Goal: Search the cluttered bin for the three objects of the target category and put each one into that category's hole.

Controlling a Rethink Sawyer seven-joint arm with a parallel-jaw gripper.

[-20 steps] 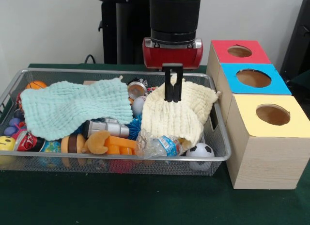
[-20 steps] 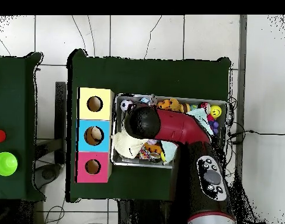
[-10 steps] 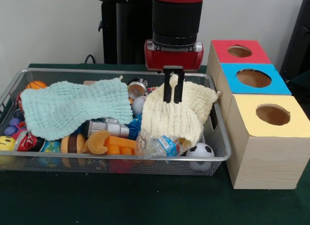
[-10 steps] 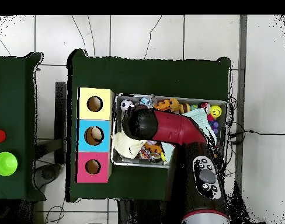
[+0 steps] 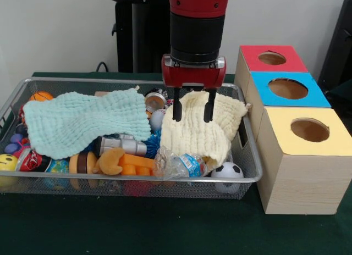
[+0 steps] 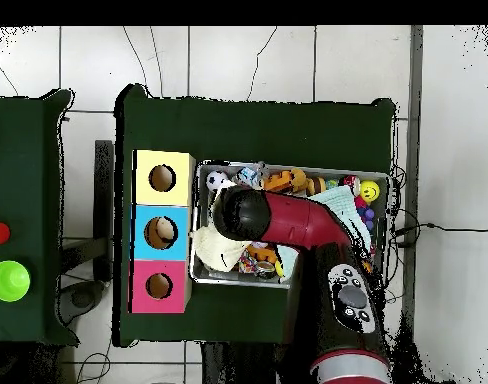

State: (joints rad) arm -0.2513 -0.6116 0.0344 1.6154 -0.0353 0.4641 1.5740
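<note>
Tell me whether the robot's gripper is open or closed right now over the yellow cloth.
Open. In the front view the gripper has its two black fingers spread well apart, hanging just above the pale yellow cloth.

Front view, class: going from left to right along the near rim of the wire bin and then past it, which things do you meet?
Yellow smiley ball → red can → brown plush toy → crumpled water bottle → soccer ball → yellow-topped box.
</note>
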